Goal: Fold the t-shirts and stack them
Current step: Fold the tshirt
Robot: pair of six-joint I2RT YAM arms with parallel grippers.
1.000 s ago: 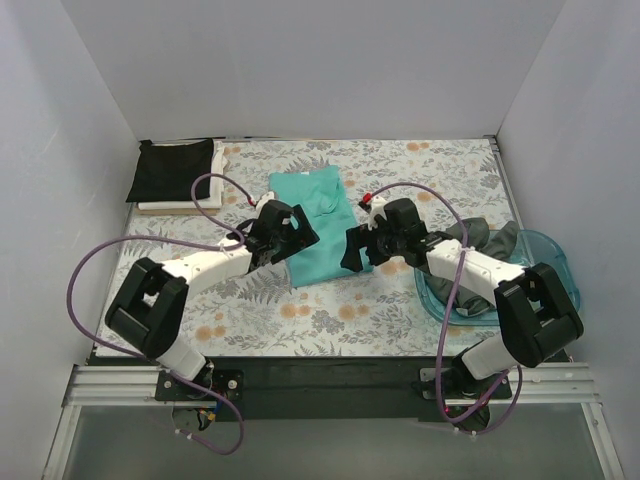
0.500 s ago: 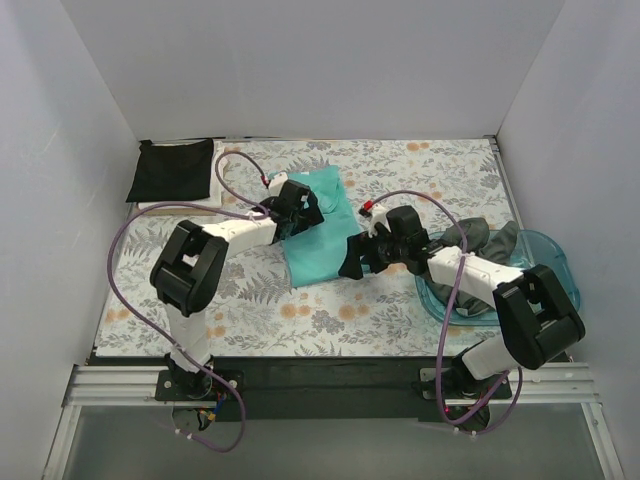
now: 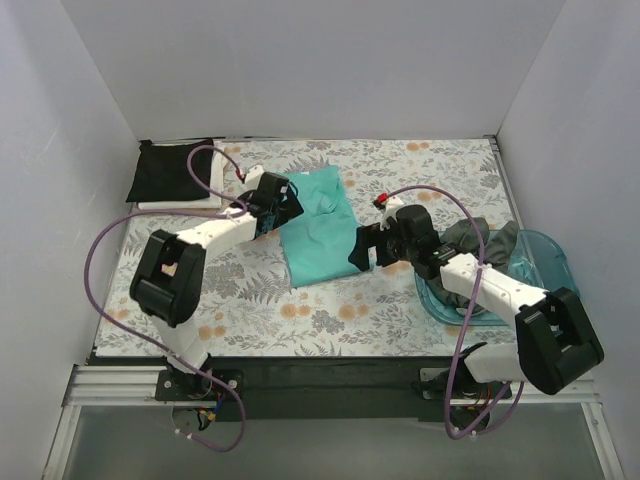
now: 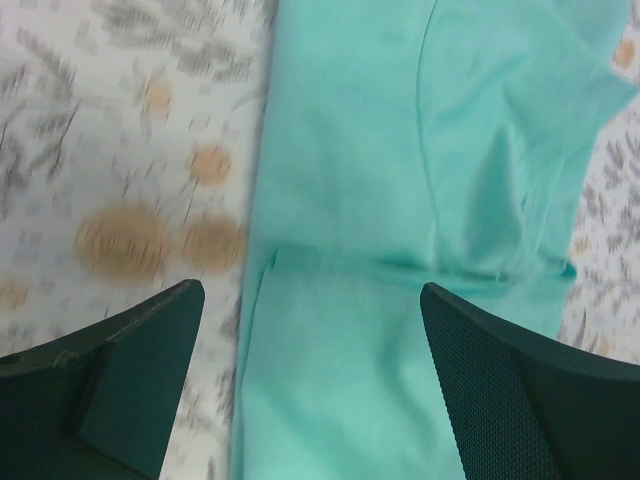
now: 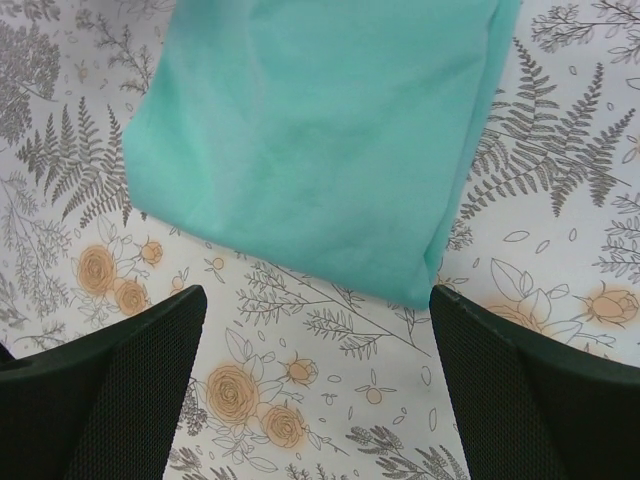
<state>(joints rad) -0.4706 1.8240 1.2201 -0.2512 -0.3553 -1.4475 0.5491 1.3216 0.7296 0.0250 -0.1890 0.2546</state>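
A teal t-shirt (image 3: pixel 318 228) lies folded into a long strip on the floral tablecloth, mid-table. My left gripper (image 3: pixel 283 199) is open over its far left edge; the left wrist view shows the teal cloth (image 4: pixel 400 200) below the spread fingers (image 4: pixel 520 390). My right gripper (image 3: pixel 360 250) is open just off the shirt's near right corner; the right wrist view shows the teal shirt's near end (image 5: pixel 320 130) ahead of its fingers (image 5: pixel 100 400). A black t-shirt (image 3: pixel 172 170) lies folded on a white one (image 3: pixel 180 206) at the far left. A dark grey t-shirt (image 3: pixel 478 240) is bunched in the tray.
A translucent blue plastic tray (image 3: pixel 545 262) sits at the right edge under my right arm. Purple cables loop over both arms. White walls close in the table on three sides.
My left arm has swung further left and its gripper sits at the shirt's far left edge. My right gripper has barely moved.
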